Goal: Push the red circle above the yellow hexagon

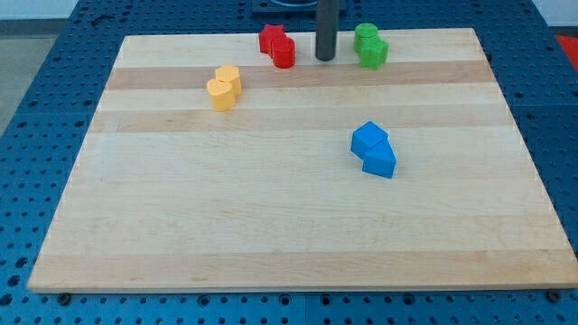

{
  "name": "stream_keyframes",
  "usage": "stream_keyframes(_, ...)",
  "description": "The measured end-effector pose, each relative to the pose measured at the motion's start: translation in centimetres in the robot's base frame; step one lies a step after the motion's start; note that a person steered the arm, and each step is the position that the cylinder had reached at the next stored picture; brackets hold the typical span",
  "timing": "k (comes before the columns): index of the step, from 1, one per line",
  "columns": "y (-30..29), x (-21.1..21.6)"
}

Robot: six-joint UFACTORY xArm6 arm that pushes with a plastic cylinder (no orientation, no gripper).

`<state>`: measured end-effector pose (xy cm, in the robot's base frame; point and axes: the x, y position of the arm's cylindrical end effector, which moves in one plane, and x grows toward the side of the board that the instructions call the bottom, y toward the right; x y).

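Two red blocks sit together near the view's top: the red circle (284, 53) in front and another red block (272, 38) just behind it to the left. Two yellow blocks touch at the upper left: the yellow hexagon (220, 93) behind, and a second yellow block (228, 77) in front of it. My tip (325, 58) rests on the board just to the right of the red circle, between the red pair and the green pair. The red circle lies up and to the right of the yellow hexagon.
Two green blocks (370, 45) sit together right of my tip near the top edge. Two blue blocks (374, 150) touch right of the centre. The wooden board (181, 226) lies on a blue perforated table.
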<state>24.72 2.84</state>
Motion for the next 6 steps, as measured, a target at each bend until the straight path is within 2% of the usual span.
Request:
stream_keyframes(4, -9.7, 0.1)
stream_keyframes(6, -9.2, 3.4)
